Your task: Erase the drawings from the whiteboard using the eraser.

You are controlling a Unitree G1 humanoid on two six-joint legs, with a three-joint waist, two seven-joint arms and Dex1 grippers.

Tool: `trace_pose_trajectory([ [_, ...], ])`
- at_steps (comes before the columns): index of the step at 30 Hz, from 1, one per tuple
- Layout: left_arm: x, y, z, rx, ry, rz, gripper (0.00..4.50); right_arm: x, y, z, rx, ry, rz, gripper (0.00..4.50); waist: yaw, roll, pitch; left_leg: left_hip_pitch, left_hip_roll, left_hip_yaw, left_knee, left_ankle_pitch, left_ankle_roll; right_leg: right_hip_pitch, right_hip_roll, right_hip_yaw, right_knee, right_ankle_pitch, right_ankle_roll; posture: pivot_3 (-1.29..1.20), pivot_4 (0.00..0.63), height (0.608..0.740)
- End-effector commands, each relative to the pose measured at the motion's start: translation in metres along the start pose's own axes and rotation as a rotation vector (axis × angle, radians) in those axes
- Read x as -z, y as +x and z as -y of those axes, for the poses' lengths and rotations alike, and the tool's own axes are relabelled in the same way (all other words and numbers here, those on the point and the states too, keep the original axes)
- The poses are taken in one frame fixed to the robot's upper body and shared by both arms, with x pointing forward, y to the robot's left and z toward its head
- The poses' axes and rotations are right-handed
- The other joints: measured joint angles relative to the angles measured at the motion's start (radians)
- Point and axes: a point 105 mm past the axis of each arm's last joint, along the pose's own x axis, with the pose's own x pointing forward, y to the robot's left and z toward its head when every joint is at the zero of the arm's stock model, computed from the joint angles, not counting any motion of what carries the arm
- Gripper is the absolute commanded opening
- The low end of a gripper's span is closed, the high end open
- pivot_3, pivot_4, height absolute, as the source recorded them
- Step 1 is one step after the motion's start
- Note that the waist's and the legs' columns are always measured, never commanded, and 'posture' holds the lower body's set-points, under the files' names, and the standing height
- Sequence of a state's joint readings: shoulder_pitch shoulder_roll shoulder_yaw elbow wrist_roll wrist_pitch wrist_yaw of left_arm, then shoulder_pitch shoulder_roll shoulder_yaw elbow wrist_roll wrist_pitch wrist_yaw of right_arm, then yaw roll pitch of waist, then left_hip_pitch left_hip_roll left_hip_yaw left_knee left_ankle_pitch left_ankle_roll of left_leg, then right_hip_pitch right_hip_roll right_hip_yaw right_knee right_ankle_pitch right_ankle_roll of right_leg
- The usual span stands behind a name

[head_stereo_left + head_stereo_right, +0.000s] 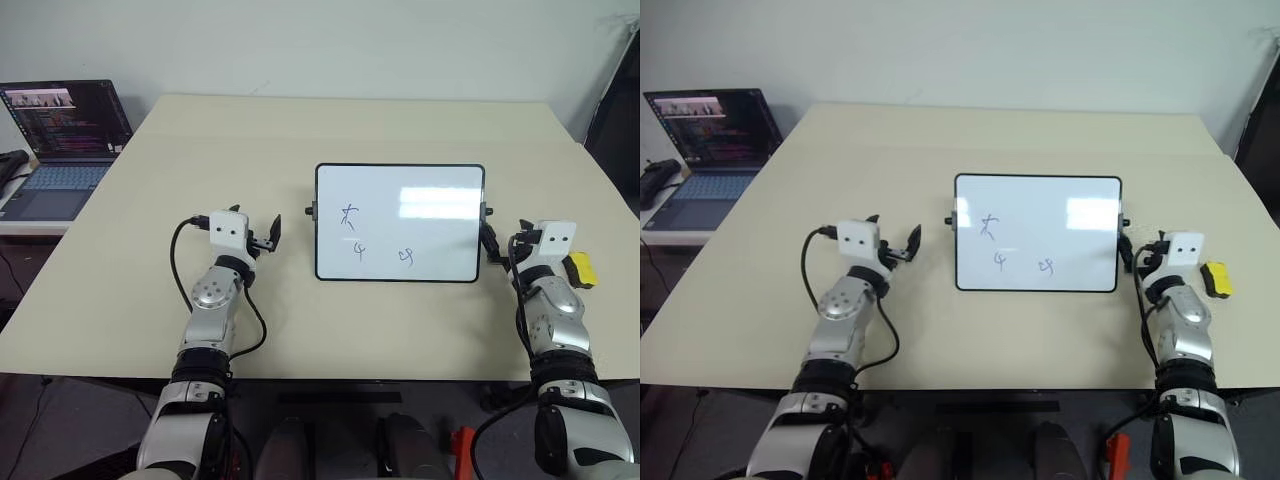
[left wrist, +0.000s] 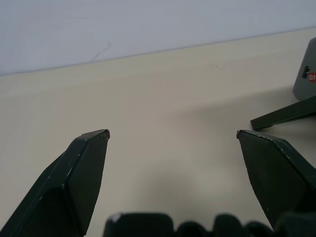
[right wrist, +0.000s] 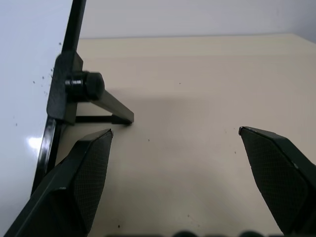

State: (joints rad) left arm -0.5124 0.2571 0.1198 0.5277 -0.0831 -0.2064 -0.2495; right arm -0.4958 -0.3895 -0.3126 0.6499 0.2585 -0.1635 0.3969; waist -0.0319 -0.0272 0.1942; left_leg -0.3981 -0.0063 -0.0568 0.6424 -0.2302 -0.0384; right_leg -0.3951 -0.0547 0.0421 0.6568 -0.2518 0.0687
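Nearby: laptop [image 1: 62, 140] off-table, far left | eraser [image 1: 1216, 278] perhaps touching right arm

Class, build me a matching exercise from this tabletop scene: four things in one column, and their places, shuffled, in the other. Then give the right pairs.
Things
1. whiteboard
2. eraser
3. laptop
4. drawings

Places
A. on the table, just right of the right gripper
B. off the table's far left corner
C. on the left and lower part of the board
D. middle of the table, between the right gripper and the left gripper

Pairs: 1-D, 2-A, 3-B, 4-C
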Motion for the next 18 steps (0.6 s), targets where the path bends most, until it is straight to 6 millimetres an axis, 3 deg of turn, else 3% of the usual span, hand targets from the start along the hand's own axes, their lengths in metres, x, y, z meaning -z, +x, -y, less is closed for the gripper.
trace_pose_trajectory([
  [1, -0.008, 0.006, 0.007, 0.011, -0.006, 0.036, 4.5, -0.015, 0.0, 0.002, 0.015, 0.002, 0.065, 4.48, 0.0, 0.0, 0.0, 0.0, 0.0, 0.0, 0.0, 0.0, 0.0, 0.0, 0.0, 0.0, 0.0, 0.0, 0.0, 0.0, 0.15, 0.74],
  [5, -0.015, 0.008, 0.015, 0.069, -0.021, 0.062, 4.5, -0.016, -0.001, 0.002, 0.02, 0.004, 0.074, 4.48, 0.0, 0.0, 0.0, 0.0, 0.0, 0.0, 0.0, 0.0, 0.0, 0.0, 0.0, 0.0, 0.0, 0.0, 0.0, 0.0, 0.15, 0.74],
  [11, -0.038, -0.001, -0.003, 0.273, -0.046, 0.073, 4.5, -0.032, -0.007, 0.015, 0.003, -0.03, 0.085, 4.48, -0.004, 0.0, 0.0, 0.0, 0.0, 0.0, 0.0, 0.0, 0.0, -0.001, 0.0, 0.0, 0.001, 0.0, 0.0, 0.0, 0.15, 0.74],
  [16, -0.076, -0.017, -0.025, 0.467, -0.02, 0.06, 4.5, -0.062, -0.025, 0.04, -0.046, -0.016, 0.067, 4.48, -0.002, 0.001, 0.0, -0.001, 0.0, 0.0, -0.001, 0.0, 0.0, -0.001, 0.0, 0.0, 0.0, 0.0, 0.0, 0.0, 0.15, 0.74],
  [18, -0.09, -0.025, -0.02, 0.568, -0.042, 0.061, 4.5, -0.068, -0.031, 0.052, -0.045, -0.019, 0.038, 4.48, -0.002, 0.001, 0.0, -0.001, 0.0, 0.0, -0.001, 0.0, 0.0, -0.001, 0.0, 0.0, 0.0, 0.0, 0.0, 0.0, 0.15, 0.74],
])
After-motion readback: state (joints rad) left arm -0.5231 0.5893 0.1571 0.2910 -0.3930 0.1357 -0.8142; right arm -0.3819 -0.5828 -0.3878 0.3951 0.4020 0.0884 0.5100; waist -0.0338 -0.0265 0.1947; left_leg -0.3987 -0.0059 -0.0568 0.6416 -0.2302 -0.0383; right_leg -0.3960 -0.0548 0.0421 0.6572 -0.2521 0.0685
